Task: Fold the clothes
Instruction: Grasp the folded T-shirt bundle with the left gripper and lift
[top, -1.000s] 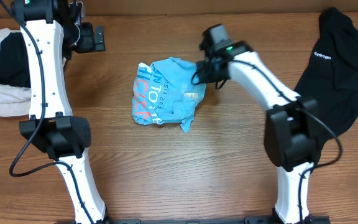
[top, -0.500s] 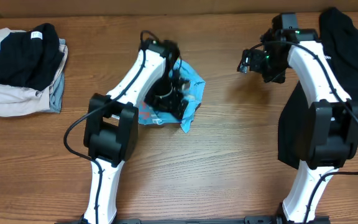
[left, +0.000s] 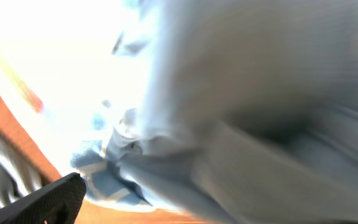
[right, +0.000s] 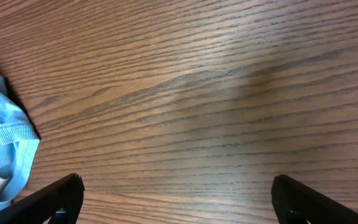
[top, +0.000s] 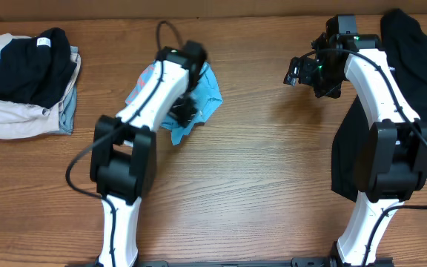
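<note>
The sky-blue T-shirt point(top: 202, 96) lies bunched up on the table left of centre, with a bit of orange-pink print showing at its left edge. My left gripper point(top: 186, 111) is down on it. In the left wrist view blurred blue fabric point(left: 241, 112) fills the frame. Only one finger point(left: 48, 202) shows, set far out to the side, so the jaws stand open. My right gripper point(top: 296, 74) point(right: 179, 202) hangs open over bare wood to the right, with the shirt's hem point(right: 2, 143) at the left edge of its view. A black top point(top: 414, 52) lies crumpled at the far right.
A stack of folded garments point(top: 21, 85), black on beige and grey, sits at the far left. More of the black cloth point(top: 345, 159) hangs beside my right arm's base. The wooden table point(top: 258, 193) runs bare along the front.
My left arm swung in from the far left onto the shirt, while my right gripper let go and pulled back right. The shirt has since shifted up and left, more bunched.
</note>
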You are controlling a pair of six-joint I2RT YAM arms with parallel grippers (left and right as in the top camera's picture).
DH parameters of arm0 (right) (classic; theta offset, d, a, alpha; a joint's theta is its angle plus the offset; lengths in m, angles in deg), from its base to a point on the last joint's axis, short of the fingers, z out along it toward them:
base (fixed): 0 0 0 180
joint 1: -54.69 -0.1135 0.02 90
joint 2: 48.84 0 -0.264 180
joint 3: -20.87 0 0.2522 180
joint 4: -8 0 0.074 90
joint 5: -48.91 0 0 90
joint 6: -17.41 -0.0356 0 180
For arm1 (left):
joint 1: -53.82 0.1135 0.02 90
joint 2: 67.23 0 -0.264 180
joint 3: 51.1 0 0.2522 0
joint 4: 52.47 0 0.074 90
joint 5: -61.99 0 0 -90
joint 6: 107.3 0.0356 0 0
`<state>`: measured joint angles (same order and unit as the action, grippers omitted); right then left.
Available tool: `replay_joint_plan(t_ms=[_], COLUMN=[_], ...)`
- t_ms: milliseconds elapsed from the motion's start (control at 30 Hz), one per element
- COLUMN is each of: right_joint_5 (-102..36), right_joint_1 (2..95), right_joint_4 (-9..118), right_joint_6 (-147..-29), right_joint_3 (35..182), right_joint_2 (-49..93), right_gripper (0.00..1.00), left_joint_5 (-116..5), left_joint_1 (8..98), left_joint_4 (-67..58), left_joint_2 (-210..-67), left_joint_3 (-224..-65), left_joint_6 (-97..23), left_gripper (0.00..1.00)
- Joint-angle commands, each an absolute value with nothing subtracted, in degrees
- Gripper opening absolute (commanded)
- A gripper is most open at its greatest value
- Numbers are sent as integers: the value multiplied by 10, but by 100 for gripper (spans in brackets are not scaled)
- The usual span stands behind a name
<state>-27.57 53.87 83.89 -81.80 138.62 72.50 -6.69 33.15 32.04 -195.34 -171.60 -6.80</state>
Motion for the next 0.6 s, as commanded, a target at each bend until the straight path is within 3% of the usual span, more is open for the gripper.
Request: replay_joint_plan(t_ms=[0,167,333,467,567], right_joint_5=[-273,-273,-273,-273,-273], right_joint_1=[540,540,540,540,540], right_joint_4=[835,838,840,844,845], right_joint_6=[-820,-819,-818,-815,-815], right_joint_3=[1398,1397,1397,1397,1397], right_joint_2=[697,697,697,697,697], right_gripper=[100,100,100,100,100], left_joint_5=[-216,-259,-112,-109,-124], left_joint_1=[273,269,279,289,313], left_joint_4=[298,259,220,197,197], left_joint_2=[-1880,-1925,-2005,-2014,-2018], left_joint_3=[-1744,-1713,-1713,-1710,-1710], left_joint_6=[16,-1,-105,-154,-160], left_gripper=[100,100,100,100,37])
